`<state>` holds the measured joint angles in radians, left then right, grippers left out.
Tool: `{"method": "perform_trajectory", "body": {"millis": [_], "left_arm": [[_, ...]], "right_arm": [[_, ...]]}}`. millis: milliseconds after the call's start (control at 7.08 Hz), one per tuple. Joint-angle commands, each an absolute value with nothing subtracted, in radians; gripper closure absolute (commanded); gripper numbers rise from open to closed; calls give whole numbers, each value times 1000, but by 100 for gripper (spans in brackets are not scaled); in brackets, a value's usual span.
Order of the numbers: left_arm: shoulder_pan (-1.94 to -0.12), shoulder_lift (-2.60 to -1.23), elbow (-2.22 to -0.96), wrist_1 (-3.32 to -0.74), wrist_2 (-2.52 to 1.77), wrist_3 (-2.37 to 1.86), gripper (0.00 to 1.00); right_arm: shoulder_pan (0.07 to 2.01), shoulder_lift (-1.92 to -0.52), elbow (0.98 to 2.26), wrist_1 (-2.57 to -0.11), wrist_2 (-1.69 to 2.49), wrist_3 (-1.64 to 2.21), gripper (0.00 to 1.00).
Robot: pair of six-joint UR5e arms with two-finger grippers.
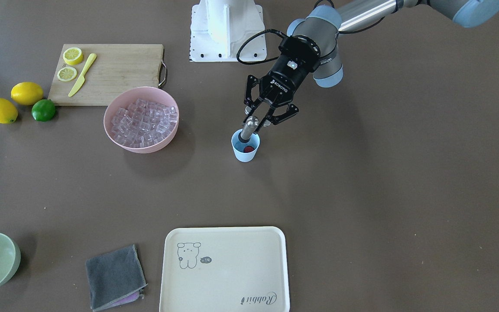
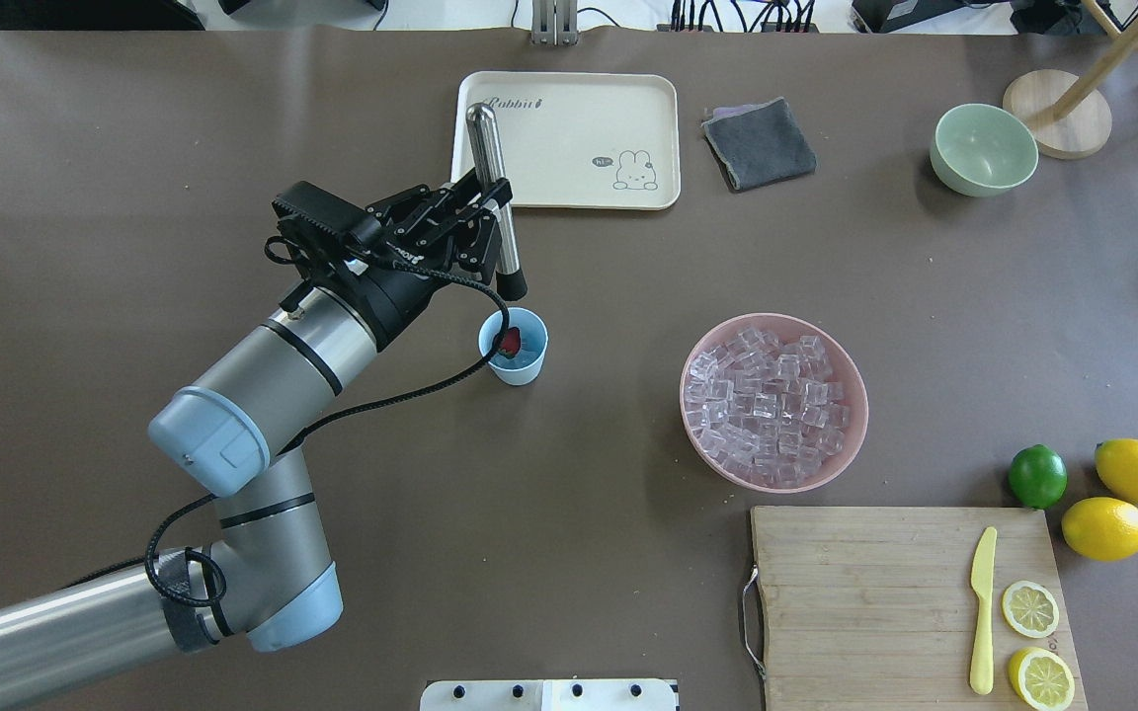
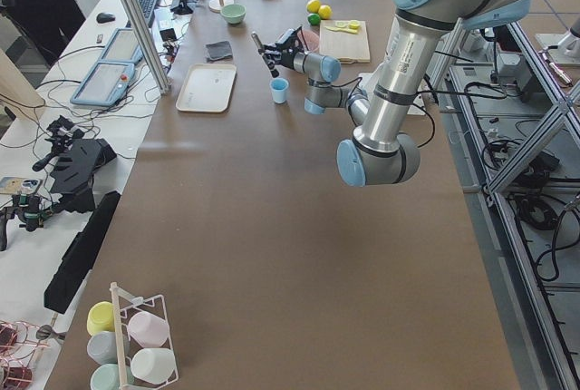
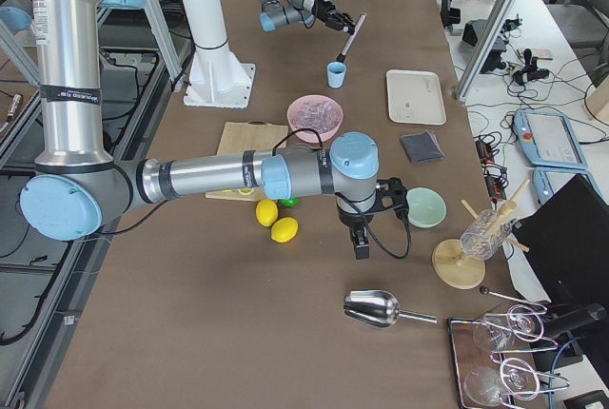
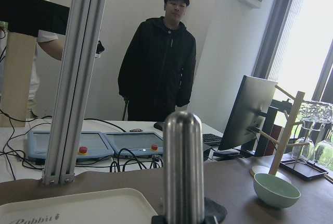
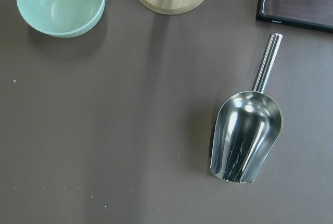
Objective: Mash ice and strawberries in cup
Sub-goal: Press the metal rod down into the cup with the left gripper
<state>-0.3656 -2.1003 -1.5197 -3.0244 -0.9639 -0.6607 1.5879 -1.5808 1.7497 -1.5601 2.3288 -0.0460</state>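
The light blue cup (image 1: 245, 152) stands mid-table with one red strawberry (image 1: 248, 148) inside; both also show in the overhead view, the cup (image 2: 516, 365) and the strawberry (image 2: 509, 342). My left gripper (image 1: 261, 116) is shut on a metal muddler (image 2: 491, 178), tilted, its black tip just above the cup's mouth. Ice cubes (image 2: 765, 400) fill the pink bowl (image 2: 776, 484) to the cup's side. My right gripper (image 4: 363, 238) shows only in the exterior right view, near the green bowl; it is wide open.
A cream tray (image 2: 569, 138), a grey cloth (image 2: 759, 143) and a pale green bowl (image 2: 984, 148) lie along the far edge. A cutting board (image 2: 865, 592) holds lemon slices and a yellow knife. Lemons and a lime (image 2: 1036, 475) lie beside it. A metal scoop (image 6: 244, 135) lies under my right wrist.
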Motion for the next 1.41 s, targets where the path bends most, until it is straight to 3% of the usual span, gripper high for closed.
{"method": "perform_trajectory", "body": {"millis": [0, 424, 848, 1272], "left_arm": [[-334, -2102, -1468, -3051, -907, -652, 100], [-336, -2111, -1437, -3054, -907, -652, 100], [-345, -2103, -1573, -3051, -916, -557, 100], [-336, -2097, -1453, -3089, -907, -561, 100]], "right_arm": [[1588, -1574, 1741, -1560, 2329, -46, 0], [1588, -1585, 1749, -1560, 2329, -46, 0], [1588, -1580, 1746, -1560, 2329, -46, 0], [1588, -1580, 1744, -1560, 2329, -46, 0]]}}
